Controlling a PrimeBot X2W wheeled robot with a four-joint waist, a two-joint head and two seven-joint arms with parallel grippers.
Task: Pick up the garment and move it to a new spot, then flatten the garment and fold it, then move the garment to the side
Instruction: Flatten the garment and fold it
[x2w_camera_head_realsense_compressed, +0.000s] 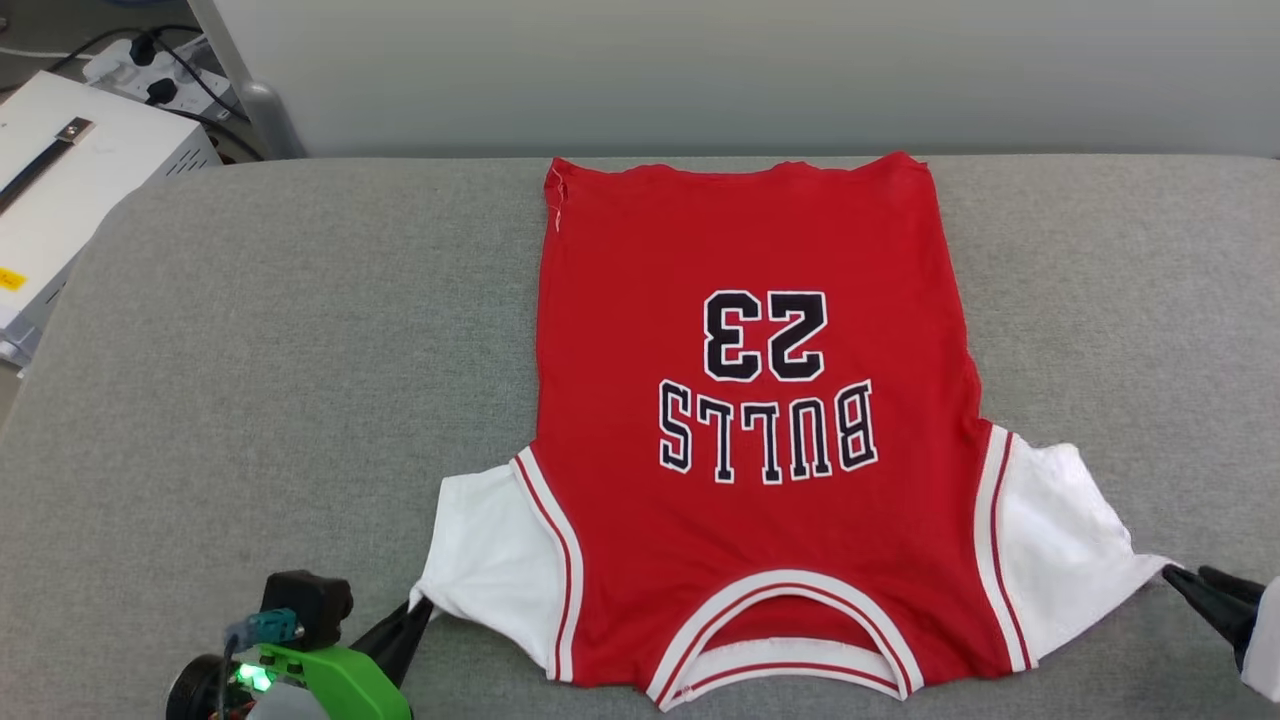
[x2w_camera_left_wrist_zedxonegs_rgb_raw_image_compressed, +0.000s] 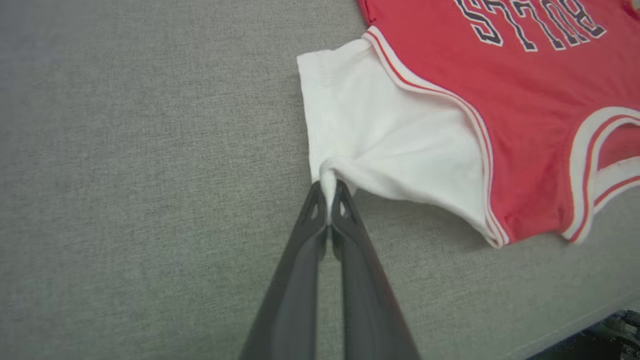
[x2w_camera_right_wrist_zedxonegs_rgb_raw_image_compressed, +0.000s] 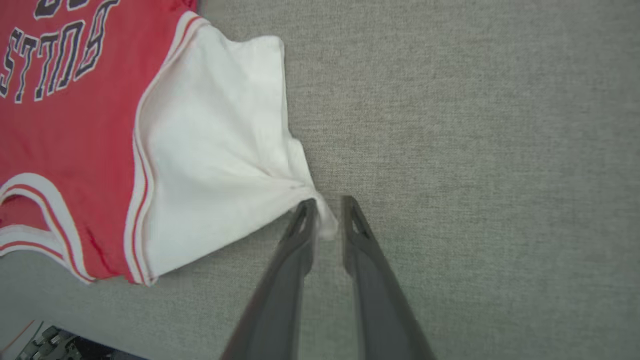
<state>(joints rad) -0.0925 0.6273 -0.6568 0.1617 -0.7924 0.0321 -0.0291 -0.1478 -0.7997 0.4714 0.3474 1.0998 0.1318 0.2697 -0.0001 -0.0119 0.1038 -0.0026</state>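
The garment (x2w_camera_head_realsense_compressed: 750, 420), a red jersey with white sleeves and black "23" and "BULLS" facing up, lies spread flat on the grey padded surface (x2w_camera_head_realsense_compressed: 300, 350), collar toward me. My left gripper (x2w_camera_head_realsense_compressed: 415, 605) is shut on the tip of the sleeve at the left; the left wrist view shows white cloth (x2w_camera_left_wrist_zedxonegs_rgb_raw_image_compressed: 380, 145) pinched between the gripper's (x2w_camera_left_wrist_zedxonegs_rgb_raw_image_compressed: 328, 192) closed fingers. My right gripper (x2w_camera_head_realsense_compressed: 1185, 578) sits at the tip of the other sleeve. In the right wrist view the gripper (x2w_camera_right_wrist_zedxonegs_rgb_raw_image_compressed: 327, 205) stands open with a gap, the sleeve corner (x2w_camera_right_wrist_zedxonegs_rgb_raw_image_compressed: 215, 165) lying loose between the fingers.
A white box (x2w_camera_head_realsense_compressed: 60, 180) and a power strip with cables (x2w_camera_head_realsense_compressed: 150, 70) stand off the surface's far left corner. A pale wall runs behind. The surface's near edge (x2w_camera_left_wrist_zedxonegs_rgb_raw_image_compressed: 575, 325) shows close under both wrists. Bare grey surface lies left and right of the jersey.
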